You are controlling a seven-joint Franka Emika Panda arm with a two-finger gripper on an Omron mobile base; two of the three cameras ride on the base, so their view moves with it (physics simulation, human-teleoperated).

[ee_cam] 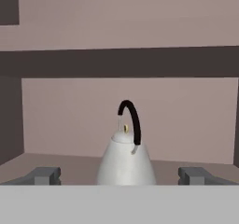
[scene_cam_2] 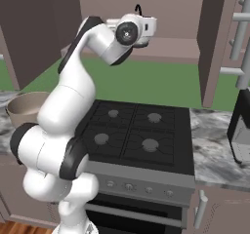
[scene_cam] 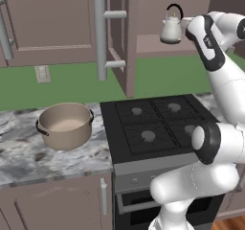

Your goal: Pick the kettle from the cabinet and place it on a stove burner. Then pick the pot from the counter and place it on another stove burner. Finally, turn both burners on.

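The small silvery kettle (scene_cam: 171, 28) with a black arched handle stands upright on the shelf of the open wall cabinet (scene_cam: 149, 45). In the hand view the kettle (ee_cam: 126, 164) sits straight ahead, centred between the two spread fingertips (ee_cam: 44, 175) of my gripper (ee_cam: 121, 176), which is open and holds nothing. From the left base view my hand is level with the kettle, just to its right. The tan pot (scene_cam: 66, 124) rests on the marbled counter (scene_cam: 28, 159) left of the stove. The front-left burner (scene_cam: 148, 136) and back-left burner (scene_cam: 137, 111) are bare.
The cabinet's left door (scene_cam: 119, 37) stands open over the stove's left edge, its grey bar handle (scene_cam: 100, 37) facing out. The right door (scene_cam_2: 215, 43) is open too. A dark appliance (scene_cam_2: 241, 126) stands on the right counter. Stove knobs (scene_cam_2: 129, 185) line the front panel.
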